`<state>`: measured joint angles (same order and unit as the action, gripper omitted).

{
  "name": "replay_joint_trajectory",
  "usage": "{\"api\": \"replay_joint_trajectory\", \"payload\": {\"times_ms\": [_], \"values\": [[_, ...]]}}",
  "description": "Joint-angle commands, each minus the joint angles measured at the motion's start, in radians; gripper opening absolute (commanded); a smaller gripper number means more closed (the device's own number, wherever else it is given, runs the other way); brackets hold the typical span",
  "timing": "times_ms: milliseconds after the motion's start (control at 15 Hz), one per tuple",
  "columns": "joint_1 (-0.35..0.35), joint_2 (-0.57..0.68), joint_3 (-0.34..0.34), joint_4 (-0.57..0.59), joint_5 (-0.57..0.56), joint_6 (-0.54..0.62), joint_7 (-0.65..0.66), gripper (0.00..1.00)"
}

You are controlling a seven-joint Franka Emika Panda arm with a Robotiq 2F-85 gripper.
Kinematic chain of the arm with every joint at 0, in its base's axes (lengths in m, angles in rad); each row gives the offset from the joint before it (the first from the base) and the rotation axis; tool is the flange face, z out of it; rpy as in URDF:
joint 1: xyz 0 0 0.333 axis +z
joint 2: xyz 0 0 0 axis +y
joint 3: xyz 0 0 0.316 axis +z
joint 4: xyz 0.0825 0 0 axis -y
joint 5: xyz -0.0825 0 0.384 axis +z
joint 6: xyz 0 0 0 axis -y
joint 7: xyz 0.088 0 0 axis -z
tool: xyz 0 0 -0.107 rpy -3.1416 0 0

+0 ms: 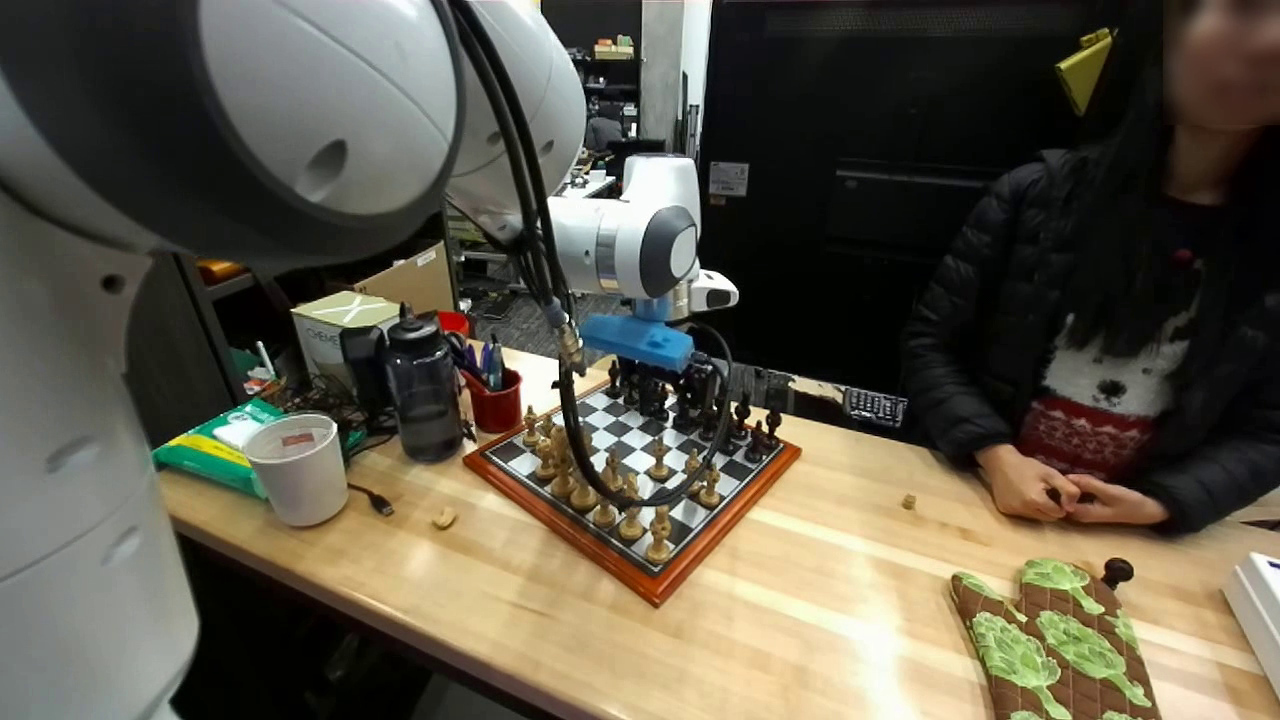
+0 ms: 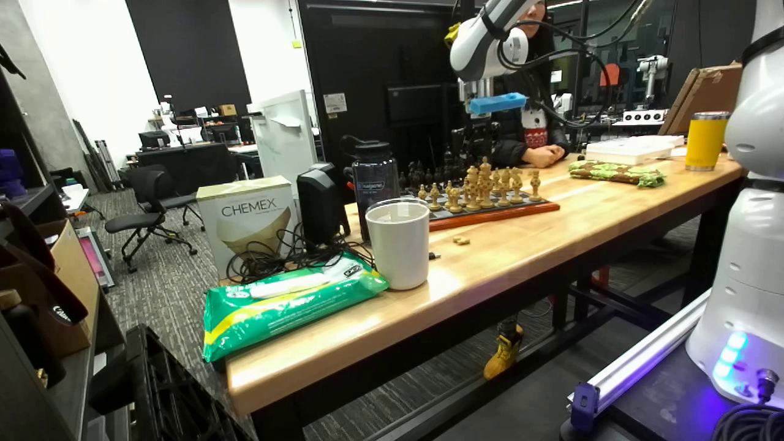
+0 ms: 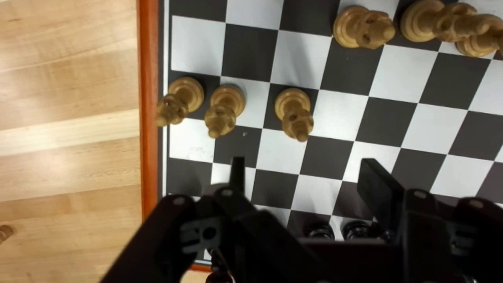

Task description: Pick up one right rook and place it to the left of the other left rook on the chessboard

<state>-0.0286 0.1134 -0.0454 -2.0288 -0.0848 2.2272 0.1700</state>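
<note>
Left to right along the worktop (image 1: 820, 590) in an exterior view come a green packet (image 1: 200, 462), a white cup (image 1: 300, 475), a dark bottle (image 1: 420, 400) and a red pen holder (image 1: 497, 407). Next lies the chessboard (image 1: 730, 511), pale pieces (image 1: 658, 545) on its near part, dark pieces (image 1: 756, 441) on its far part; I cannot tell the rooks. Over it the fingers (image 3: 379, 192) are spread, squares (image 3: 317, 190) showing between them in the wrist view. Farther right lies an oven mitt (image 1: 1060, 640).

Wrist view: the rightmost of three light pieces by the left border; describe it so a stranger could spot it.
On the chessboard, find the red left border. Right of it, an edge piece and middle piece stand close together. The wanted piece is next, on a dark square, past a wider gap.
</note>
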Motion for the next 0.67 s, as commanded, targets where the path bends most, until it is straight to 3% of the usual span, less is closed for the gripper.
{"api": "replay_joint_trajectory", "payload": {"times_ms": [0, 133, 600], "values": [[0.013, -0.113, 0.007, -0.073, -0.018, -0.072, 0.018, 0.94], [0.016, -0.170, 0.012, -0.117, -0.021, -0.116, 0.029, 0.99], [0.011, -0.400, 0.033, -0.295, 0.026, -0.205, 0.008, 1.00]]}}
